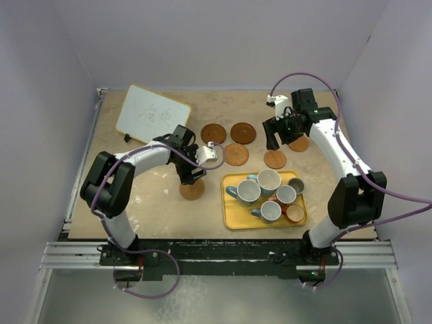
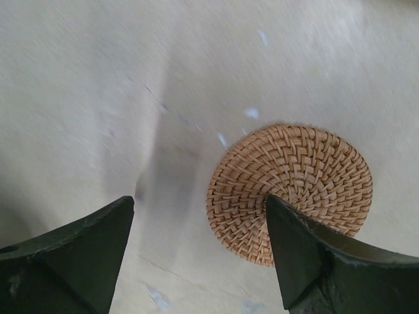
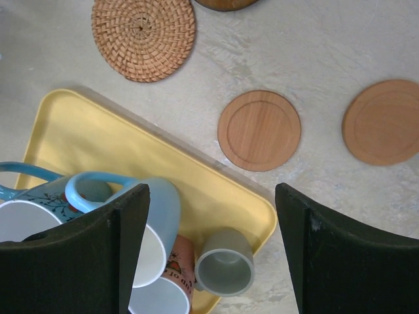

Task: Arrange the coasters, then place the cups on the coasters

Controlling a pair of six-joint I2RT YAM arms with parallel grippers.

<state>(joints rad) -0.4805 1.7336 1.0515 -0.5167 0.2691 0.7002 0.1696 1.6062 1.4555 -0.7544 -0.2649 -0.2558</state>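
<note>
Six round coasters lie on the table: two dark ones (image 1: 213, 133) (image 1: 243, 132), a woven one (image 1: 236, 154), two wooden ones (image 1: 275, 159) (image 1: 298, 143), and a woven one (image 1: 192, 190) at the left. My left gripper (image 1: 191, 177), open, slides that last coaster (image 2: 291, 190) over the table, its right finger (image 2: 308, 255) on the disc's edge. Several cups stand on the yellow tray (image 1: 233, 216), among them two light blue (image 1: 248, 192) (image 1: 268, 180) and a grey one (image 1: 296, 185). My right gripper (image 1: 280, 140) hangs open and empty above the wooden coasters (image 3: 259, 129) and the tray's far corner (image 3: 98, 137).
A white board (image 1: 152, 113) lies at the back left. The tray sits at the front right, with the grey cup (image 3: 226, 265) in its corner beside a light blue cup (image 3: 150, 222). Purple walls close in the table on three sides.
</note>
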